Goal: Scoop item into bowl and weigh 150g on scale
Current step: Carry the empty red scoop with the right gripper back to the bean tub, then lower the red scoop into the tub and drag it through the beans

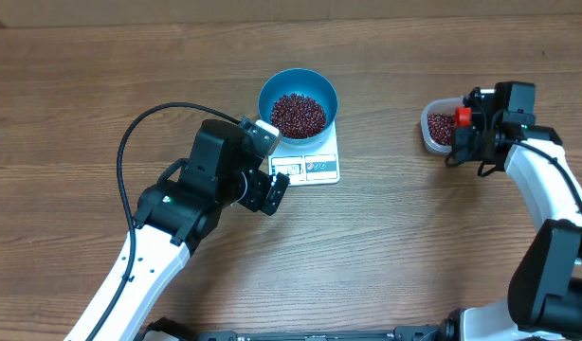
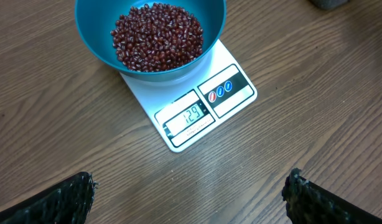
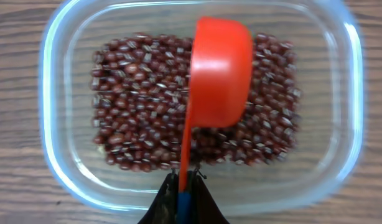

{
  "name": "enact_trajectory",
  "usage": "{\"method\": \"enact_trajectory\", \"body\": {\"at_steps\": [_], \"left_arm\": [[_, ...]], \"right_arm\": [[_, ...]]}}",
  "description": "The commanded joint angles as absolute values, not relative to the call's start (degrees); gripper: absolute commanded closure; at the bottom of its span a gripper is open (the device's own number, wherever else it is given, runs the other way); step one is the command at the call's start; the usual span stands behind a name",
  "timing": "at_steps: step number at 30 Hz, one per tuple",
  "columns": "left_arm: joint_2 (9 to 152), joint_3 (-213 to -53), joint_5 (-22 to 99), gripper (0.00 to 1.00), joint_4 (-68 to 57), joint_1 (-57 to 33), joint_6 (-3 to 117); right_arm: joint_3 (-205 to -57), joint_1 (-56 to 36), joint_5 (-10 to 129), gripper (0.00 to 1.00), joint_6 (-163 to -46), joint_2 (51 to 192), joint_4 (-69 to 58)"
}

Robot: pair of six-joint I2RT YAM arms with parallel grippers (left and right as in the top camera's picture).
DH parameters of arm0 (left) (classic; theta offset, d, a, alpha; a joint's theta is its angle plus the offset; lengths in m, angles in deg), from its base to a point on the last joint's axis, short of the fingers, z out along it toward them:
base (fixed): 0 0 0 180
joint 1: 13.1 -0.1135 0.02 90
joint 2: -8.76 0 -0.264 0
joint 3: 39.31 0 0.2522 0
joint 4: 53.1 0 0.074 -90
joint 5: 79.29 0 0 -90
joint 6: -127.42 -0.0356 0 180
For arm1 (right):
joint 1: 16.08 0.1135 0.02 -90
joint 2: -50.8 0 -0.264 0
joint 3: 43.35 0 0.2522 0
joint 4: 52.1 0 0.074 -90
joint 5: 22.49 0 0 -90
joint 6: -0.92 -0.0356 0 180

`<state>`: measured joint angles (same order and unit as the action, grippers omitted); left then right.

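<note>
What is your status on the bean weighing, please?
Left tool open, short of scale. Right tool shut on red scoop over clear container. Blue bowl of beans on scale, display 129. Nothing in the way.

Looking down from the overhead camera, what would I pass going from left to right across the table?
left arm → blue bowl of beans → clear container of beans → right arm

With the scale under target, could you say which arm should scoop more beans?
Right: right gripper holds the red scoop over the beans in the clear container; left gripper hangs open, empty.
</note>
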<state>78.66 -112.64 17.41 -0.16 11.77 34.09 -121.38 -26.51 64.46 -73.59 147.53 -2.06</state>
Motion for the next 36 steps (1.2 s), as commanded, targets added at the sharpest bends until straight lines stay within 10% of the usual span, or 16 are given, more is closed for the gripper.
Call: {"method": "enact_trajectory", "body": {"at_steps": [1,36], "left_arm": [[78.95,-112.64,17.80,0.00,-0.35,11.68,34.65],[78.95,-112.64,17.80,0.00,-0.35,11.68,34.65]], "right_arm": [[-120.79,-26.71,56.33,0.96,-70.80,149.37,-0.10],[-120.81,-40.13,24.92,0.96,-71.25,149.37,2.55]]}}
